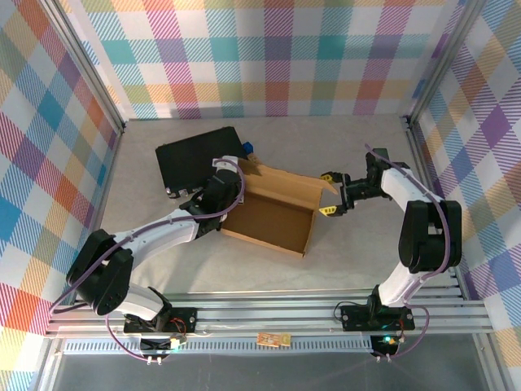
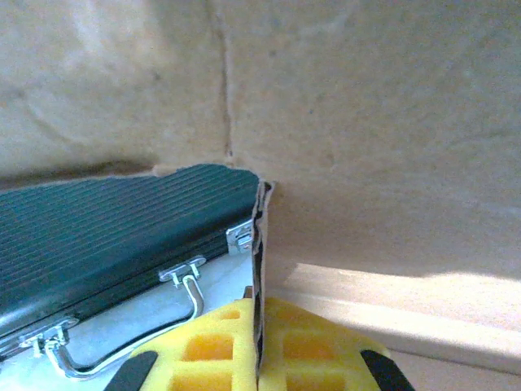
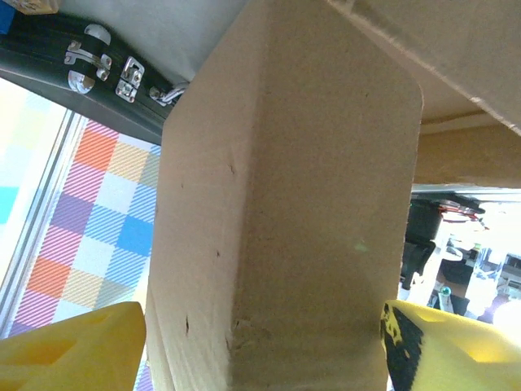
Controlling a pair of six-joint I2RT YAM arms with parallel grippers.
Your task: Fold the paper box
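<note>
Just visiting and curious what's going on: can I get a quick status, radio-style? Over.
Left gripper shut on paper box wall. Right gripper open, straddling end flap. Box open on top. Black case close behind it.

Plain brown cardboard paper box (image 1: 273, 216); black ribbed rectangular case (image 1: 195, 159) with silver metal handle (image 2: 198, 295); pale beige desk (image 1: 358, 261); pastel rainbow plaid walls (image 1: 269, 57); yellow fingers (image 2: 203, 346) on left end effector (image 2: 259, 362) and right end effector (image 1: 332, 194).

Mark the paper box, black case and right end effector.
paper box (image 1: 273, 218): top external view, on its inner floor.
black case (image 1: 191, 161): top external view, on its lid.
right end effector (image 1: 329, 194): top external view, midway between its yellow fingertips.
</note>
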